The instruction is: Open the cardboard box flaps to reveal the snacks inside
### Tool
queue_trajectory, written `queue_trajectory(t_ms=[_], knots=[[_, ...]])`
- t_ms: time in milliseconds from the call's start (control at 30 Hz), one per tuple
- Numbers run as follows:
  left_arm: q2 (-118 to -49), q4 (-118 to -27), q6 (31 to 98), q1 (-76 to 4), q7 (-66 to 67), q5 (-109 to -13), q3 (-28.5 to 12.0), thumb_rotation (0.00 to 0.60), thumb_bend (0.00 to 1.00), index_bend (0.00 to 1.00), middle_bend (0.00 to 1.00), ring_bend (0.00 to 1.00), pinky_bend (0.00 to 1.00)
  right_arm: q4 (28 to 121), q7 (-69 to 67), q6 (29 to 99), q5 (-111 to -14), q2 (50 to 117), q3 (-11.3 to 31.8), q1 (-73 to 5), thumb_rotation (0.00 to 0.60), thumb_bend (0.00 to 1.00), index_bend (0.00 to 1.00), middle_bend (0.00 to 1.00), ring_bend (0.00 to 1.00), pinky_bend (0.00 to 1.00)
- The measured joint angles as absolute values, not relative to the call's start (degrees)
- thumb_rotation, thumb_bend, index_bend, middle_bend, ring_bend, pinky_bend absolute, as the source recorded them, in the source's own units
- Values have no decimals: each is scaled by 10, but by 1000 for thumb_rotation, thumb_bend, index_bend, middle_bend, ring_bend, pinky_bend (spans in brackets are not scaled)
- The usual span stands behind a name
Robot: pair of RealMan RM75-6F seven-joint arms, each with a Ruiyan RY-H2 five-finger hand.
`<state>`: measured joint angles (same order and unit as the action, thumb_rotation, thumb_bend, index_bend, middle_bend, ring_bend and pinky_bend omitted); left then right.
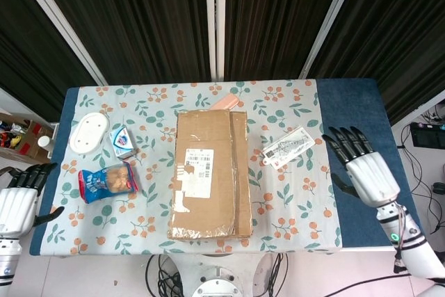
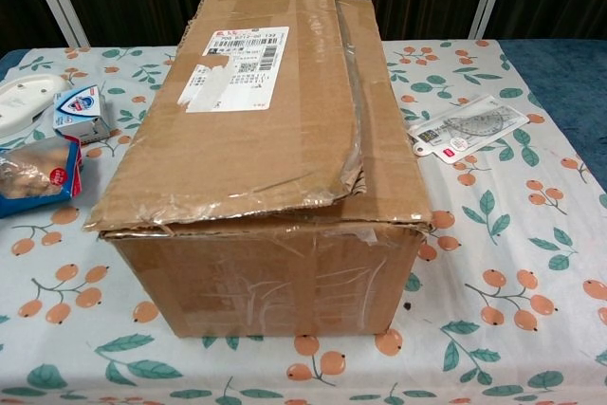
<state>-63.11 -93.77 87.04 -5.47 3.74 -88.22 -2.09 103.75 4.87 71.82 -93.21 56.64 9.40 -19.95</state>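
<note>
Cardboard box [image 1: 208,174] sits mid-table on your floral cloth [image 1: 292,199], flaps folded shut, the left one overlapping the right, a white shipping label [image 2: 239,67] on top. Your right hand [image 1: 364,172] hangs over the blue strip at the table's right, fingers spread, holding nothing. Your left hand [image 1: 19,199] hovers off the table's left edge, fingers apart, empty too. Left of the box lie a blue snack bag [image 1: 106,181], a white oval dish [image 1: 89,133] and a small blue-and-white carton [image 1: 122,141]; right of it, a clear packet [image 1: 288,147].
</note>
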Motion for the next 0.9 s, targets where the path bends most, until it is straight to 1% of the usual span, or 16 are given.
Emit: queue_trajectory(t_ms=[133,200,300,433,633,767,900], knots=[[-635,-929,876,-50,29,-882,-19,600,103,155,173,162,237,1052,65,661,-936,571,109,-259,600,181,0,0,0,0],[-637,-924,877,-49,23,-881,-19,600,102,155,173,162,237,1056,81,643,-935,580,113,-276,600,181,0,0,0,0],[-639,-917,876,-48,16,-877,-20,600,102,155,174,162,237,1061,113,609,-930,603,118,-304,600,182,0,0,0,0],[-639,-912,876,-46,10,-872,-23,600,103,155,173,162,237,1060,162,571,-913,654,123,-343,600,195,0,0,0,0],[-636,-906,875,-45,4,-866,-25,600,103,155,174,162,237,1039,213,546,-890,732,125,-384,600,198,0,0,0,0],[-636,-897,871,-44,-6,-853,-28,600,102,155,174,162,237,1016,230,534,-874,766,127,-410,600,198,0,0,0,0],[-637,-893,869,-43,-4,-848,-29,600,103,155,174,162,237,1000,234,537,-868,791,132,-423,600,209,0,0,0,0]])
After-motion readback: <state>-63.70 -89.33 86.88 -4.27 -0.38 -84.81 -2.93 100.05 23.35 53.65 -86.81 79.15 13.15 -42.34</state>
